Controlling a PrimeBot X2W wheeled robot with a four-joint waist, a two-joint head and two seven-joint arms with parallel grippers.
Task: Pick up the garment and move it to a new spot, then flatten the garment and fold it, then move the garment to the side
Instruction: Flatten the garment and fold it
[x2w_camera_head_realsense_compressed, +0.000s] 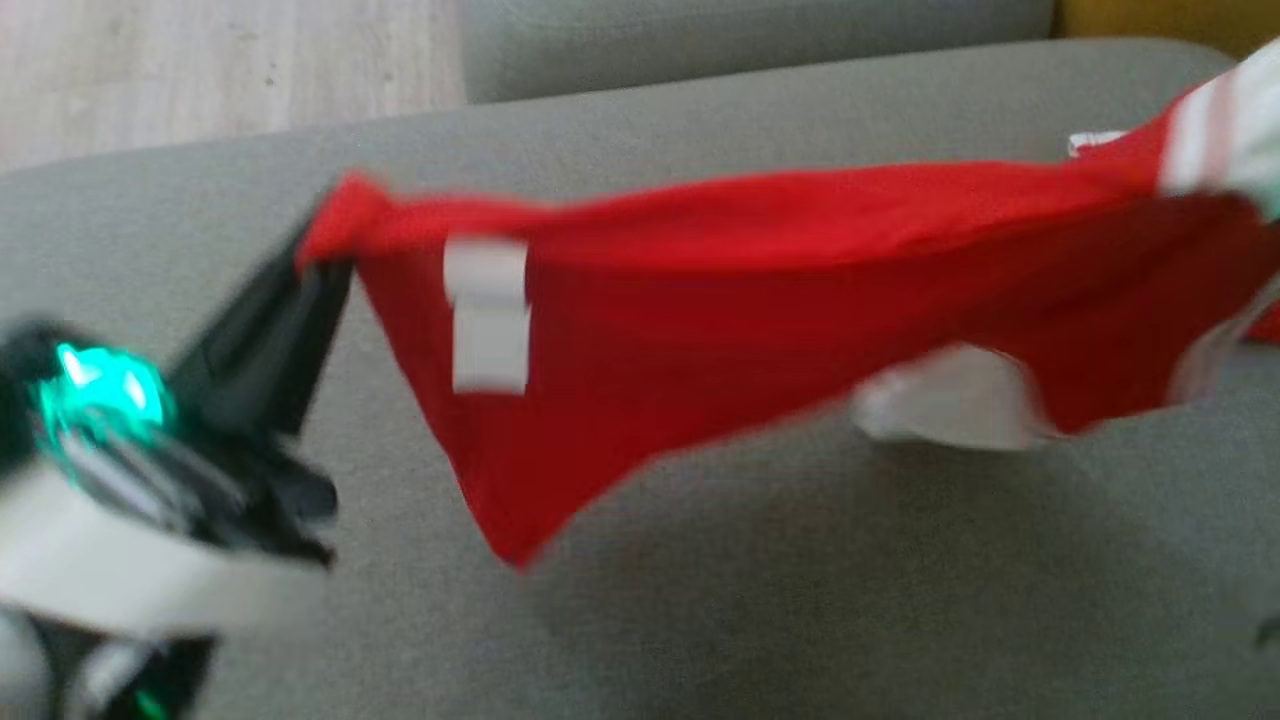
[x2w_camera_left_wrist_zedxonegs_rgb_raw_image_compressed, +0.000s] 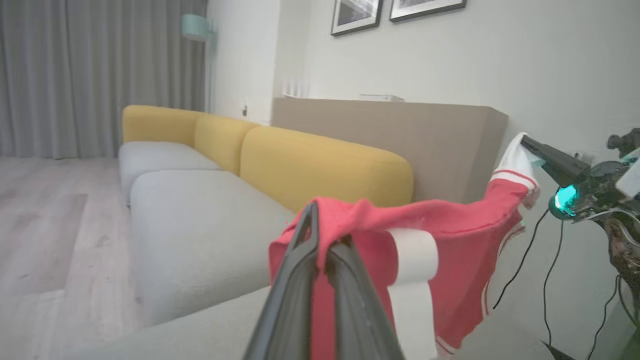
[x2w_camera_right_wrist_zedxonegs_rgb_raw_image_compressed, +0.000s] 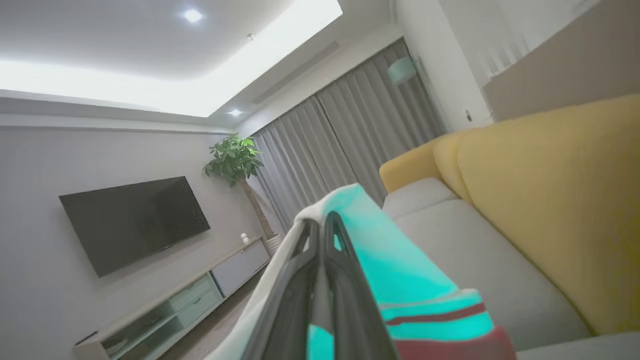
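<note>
Surface: grey fabric sofa seat (x2w_camera_head_realsense_compressed: 800, 600) in a living room, with a yellow padded backrest (x2w_camera_left_wrist_zedxonegs_rgb_raw_image_compressed: 320, 165) behind it.
Garment: red cloth garment (x2w_camera_head_realsense_compressed: 760, 290) with white patches, lifted off the seat. It hangs as a sagging band from 9 o'clock to 2 o'clock in the head view. Its low corner hangs toward 6 and looks clear of the cushion.
Done: pick-up, judging by the lift.
In hand: probably the carry to a new spot.
Remaining: set down, flatten, fold, shift aside.
left gripper (x2w_camera_head_realsense_compressed: 315, 270): fingers pinched together on the red corner at 9 o'clock.
right gripper (x2w_camera_right_wrist_zedxonegs_rgb_raw_image_compressed: 321, 222): fingers pinched together on the white striped cuff (x2w_camera_left_wrist_zedxonegs_rgb_raw_image_compressed: 512, 160) at the 2 o'clock end.
</note>
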